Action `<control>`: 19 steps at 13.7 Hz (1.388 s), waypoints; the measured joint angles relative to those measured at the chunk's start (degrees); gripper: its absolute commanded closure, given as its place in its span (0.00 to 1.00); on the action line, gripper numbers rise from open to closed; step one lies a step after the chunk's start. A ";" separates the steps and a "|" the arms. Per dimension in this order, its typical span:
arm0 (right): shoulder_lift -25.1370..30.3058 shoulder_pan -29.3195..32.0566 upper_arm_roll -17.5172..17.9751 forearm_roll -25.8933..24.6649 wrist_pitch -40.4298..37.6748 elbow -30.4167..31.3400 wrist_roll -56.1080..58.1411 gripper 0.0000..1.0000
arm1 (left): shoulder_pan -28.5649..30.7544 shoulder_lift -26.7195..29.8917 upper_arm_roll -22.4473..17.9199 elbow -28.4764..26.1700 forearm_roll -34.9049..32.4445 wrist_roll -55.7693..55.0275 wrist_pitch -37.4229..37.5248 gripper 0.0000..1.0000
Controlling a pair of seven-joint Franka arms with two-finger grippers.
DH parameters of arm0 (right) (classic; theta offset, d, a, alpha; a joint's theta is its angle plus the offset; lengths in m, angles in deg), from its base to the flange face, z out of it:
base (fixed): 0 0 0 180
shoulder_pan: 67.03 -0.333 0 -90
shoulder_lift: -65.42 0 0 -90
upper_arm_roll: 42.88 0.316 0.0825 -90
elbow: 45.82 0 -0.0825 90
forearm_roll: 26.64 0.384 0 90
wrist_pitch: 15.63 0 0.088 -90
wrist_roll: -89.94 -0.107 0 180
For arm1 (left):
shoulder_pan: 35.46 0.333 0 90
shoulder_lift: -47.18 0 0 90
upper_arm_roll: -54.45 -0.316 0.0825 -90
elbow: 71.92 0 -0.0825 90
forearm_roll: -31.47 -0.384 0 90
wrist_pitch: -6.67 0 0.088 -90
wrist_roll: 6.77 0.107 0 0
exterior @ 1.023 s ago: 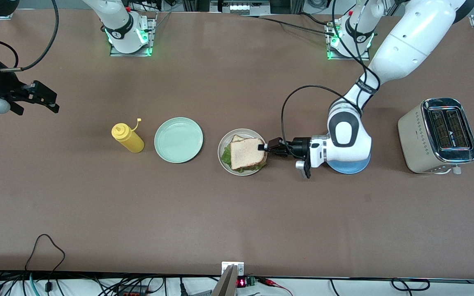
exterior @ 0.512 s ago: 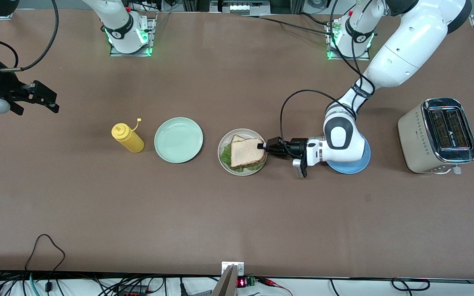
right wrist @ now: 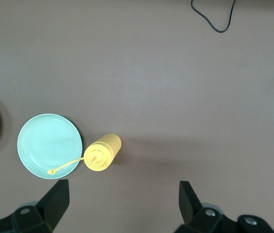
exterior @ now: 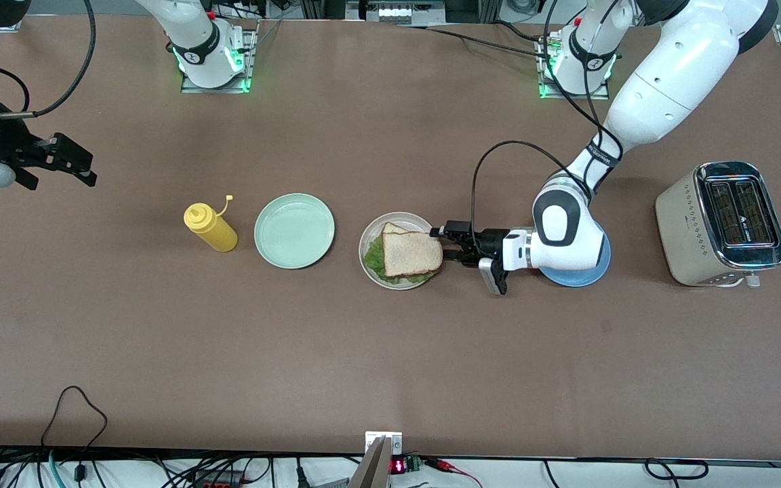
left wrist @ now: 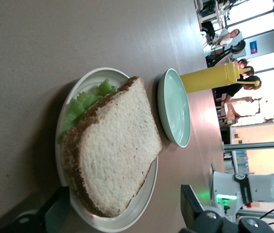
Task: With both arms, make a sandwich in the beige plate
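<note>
My left gripper (exterior: 446, 244) sits low, just at the rim of the beige plate (exterior: 370, 234) on the side toward my left arm's end of the table. Its fingers (left wrist: 191, 206) stand spread wide, one on each side of the plate's edge, and they hold nothing. The sandwich (exterior: 409, 253) lies on that plate, free of my fingers: a top slice of bread over green lettuce (exterior: 374, 256), with the corner of a lower slice showing at the edge farther from the front camera. In my left wrist view the sandwich (left wrist: 112, 158) fills most of the plate, the lettuce (left wrist: 83, 104) frilling out from under the crust.

My right gripper (exterior: 65, 163) hangs in the air over the table near the right arm's end, jaws spread and empty; that arm waits.

I count three plates. The beige one carries the sandwich. The mint-green plate (exterior: 294, 230) beside it, toward the right arm's end, holds nothing. The blue plate (exterior: 587, 276) lies mostly hidden under my left wrist. There is one yellow squeeze bottle (exterior: 210, 227), standing just beside the green plate, and one toaster (exterior: 721, 224) at the left arm's end, both slots up.

My left arm (exterior: 662, 81) comes down from its base, bends at the elbow, and lays its forearm nearly level above the blue plate, hand pointing at the sandwich.
</note>
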 measured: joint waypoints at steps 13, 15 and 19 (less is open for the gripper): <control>0.00 0.38 -0.33 -0.23 -2.68 -1.91 0.03 0.00 | 0.58 19.00 -0.68 4.54 -55.04 -39.16 23.42 0.00; 0.00 0.38 -0.32 -0.23 -2.68 -1.91 0.03 0.00 | 0.92 21.19 -0.85 9.01 -62.10 -41.48 32.85 0.00; -0.01 0.39 -0.32 -0.23 -2.68 -1.92 0.03 0.00 | 3.21 24.57 -1.15 17.72 -66.48 -44.77 47.79 0.00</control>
